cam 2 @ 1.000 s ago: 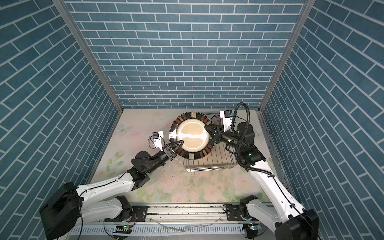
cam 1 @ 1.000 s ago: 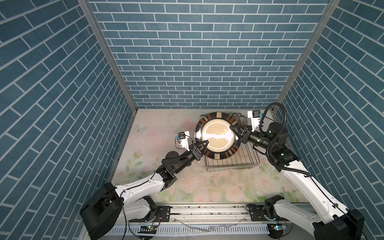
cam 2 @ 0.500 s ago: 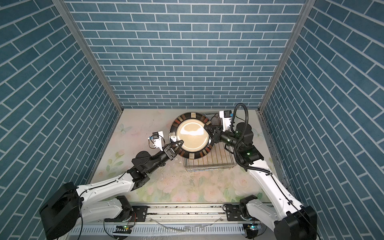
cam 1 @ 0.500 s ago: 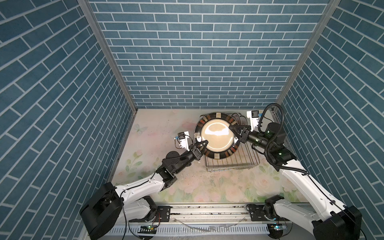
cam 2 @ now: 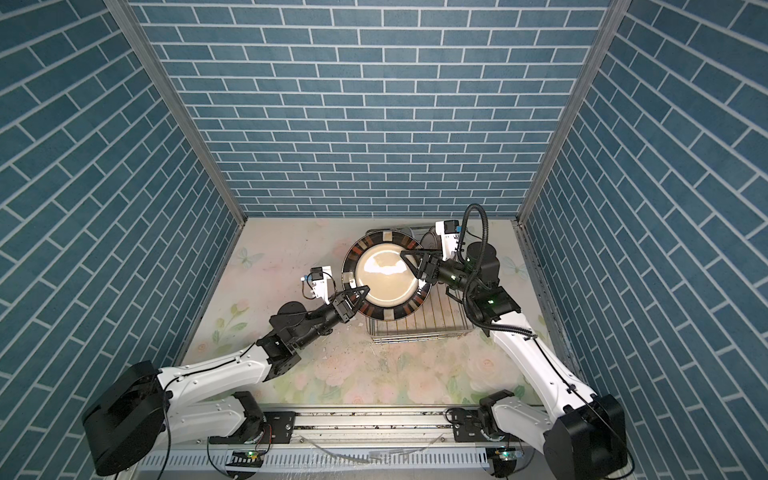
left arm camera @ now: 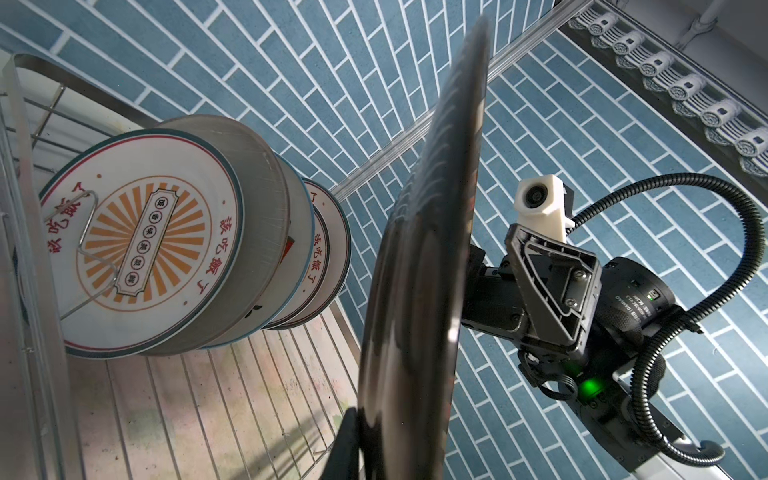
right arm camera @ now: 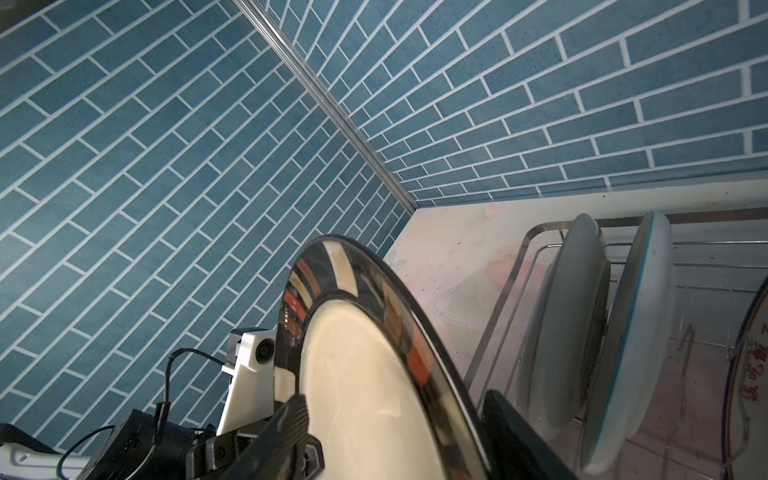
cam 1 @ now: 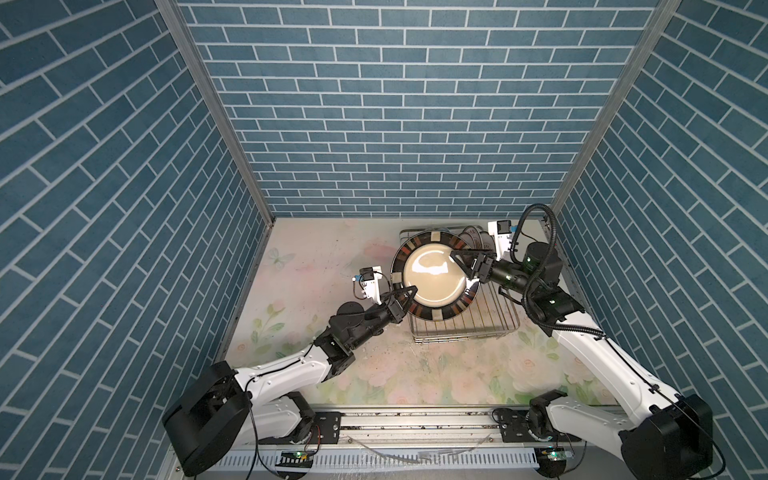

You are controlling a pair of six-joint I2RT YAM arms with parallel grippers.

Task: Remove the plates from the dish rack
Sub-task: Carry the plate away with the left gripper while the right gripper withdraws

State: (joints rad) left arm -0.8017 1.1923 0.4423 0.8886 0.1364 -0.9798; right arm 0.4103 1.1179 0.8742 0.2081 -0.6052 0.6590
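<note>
On the floral-print counter (cam 1: 316, 266), a rectangular silver wire dish rack (cam 1: 490, 320) sits just right of centre. Above it tilts 1 large round ceramic plate (cam 1: 432, 274), cream centre, dark patchwork rim. At the rack's far end, smaller white sunburst plates (left arm camera: 141, 249) stand upright. The left fingers (left arm camera: 345, 449) clamp the large plate's near-left rim; the right fingers (right arm camera: 286, 428) straddle its right rim, spread apart.

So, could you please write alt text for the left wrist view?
A large dark-rimmed plate, seen edge-on, is clamped at its rim by the left jaws. On one side, white sunburst plates stand in the wire dish rack; on the other is the right arm.
</note>
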